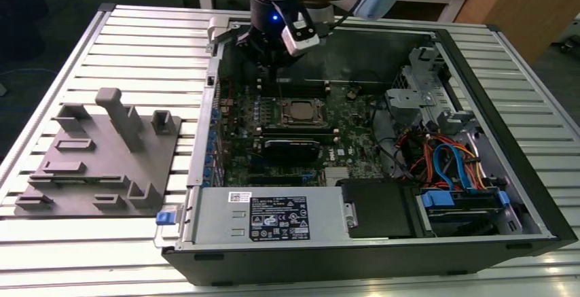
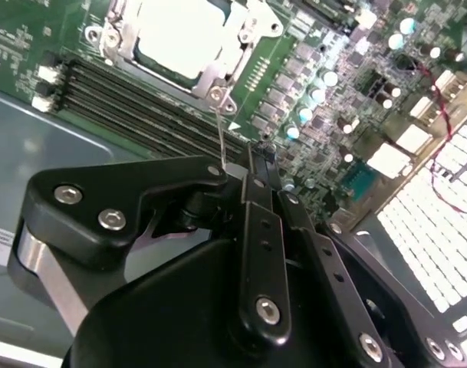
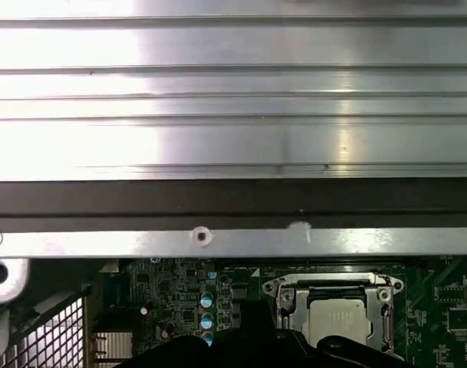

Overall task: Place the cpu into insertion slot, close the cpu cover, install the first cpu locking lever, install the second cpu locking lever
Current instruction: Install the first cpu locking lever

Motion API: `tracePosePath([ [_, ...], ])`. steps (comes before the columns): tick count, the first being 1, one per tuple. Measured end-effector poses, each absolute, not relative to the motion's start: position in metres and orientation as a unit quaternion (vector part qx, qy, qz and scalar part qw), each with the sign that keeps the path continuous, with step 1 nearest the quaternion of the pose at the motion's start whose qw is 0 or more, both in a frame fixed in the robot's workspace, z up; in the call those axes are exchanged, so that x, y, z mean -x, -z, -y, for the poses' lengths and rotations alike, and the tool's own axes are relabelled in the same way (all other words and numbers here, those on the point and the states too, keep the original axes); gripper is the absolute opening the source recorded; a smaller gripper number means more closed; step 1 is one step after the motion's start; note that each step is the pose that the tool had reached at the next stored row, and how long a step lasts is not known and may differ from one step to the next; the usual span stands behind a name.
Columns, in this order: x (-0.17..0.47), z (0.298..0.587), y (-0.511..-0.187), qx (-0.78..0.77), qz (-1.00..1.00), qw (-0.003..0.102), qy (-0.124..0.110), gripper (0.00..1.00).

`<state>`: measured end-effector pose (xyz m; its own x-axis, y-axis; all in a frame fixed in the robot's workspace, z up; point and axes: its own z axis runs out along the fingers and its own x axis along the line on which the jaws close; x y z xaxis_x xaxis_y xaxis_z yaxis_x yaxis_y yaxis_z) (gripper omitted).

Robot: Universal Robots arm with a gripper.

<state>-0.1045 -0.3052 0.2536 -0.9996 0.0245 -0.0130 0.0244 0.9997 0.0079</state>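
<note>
Cpu (image 2: 179,34) sits flat in the insertion slot (image 1: 303,100), metal top up and edges square to the socket. The chip is square, so it has no real long axis. Cpu cover (image 2: 218,75) lies down around it.

Hard to see:
- The second wrist view cuts part of the chip off at the picture edge.
- In the first wrist view the dark gripper body overlaps one chip edge.
- Whether the cover is latched is unclear.

A thin locking lever (image 2: 220,130) runs straight from the socket corner to the gripper (image 2: 252,157) tip. I can't tell whether it is touching or just beside. Fingers look clenched together.

In the exterior view the gripper hangs over the motherboard (image 1: 358,134), just far of the socket and toward the exterior view's left. The chip lies nearer, slightly right.
</note>
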Motion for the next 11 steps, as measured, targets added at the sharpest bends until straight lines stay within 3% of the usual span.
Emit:
tracePosePath([
  [11, 0.078, 0.305, -0.253, -0.012, -1.000, 0.007, -0.004, 0.11],
])
